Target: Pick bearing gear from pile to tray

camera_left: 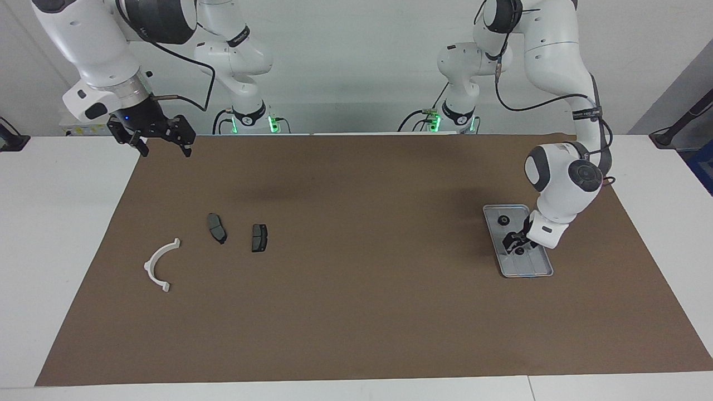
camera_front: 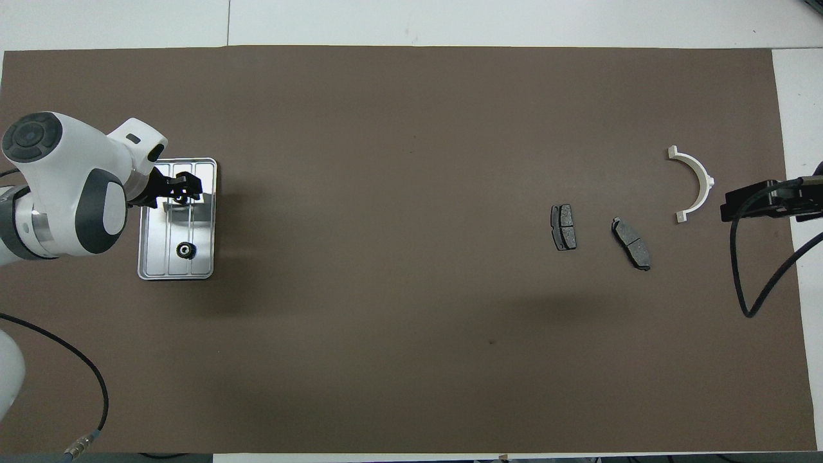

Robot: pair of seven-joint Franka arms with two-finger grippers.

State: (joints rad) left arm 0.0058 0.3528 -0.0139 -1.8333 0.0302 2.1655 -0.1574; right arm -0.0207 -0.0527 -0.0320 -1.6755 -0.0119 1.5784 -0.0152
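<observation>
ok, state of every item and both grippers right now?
tray: flat on the mat, two gears in it
first gear: lying in the tray
second gear: lying in the tray, under the left gripper
left gripper: open, low over the tray
right gripper: open, raised, waiting
brake pads: untouched
white bracket: untouched
</observation>
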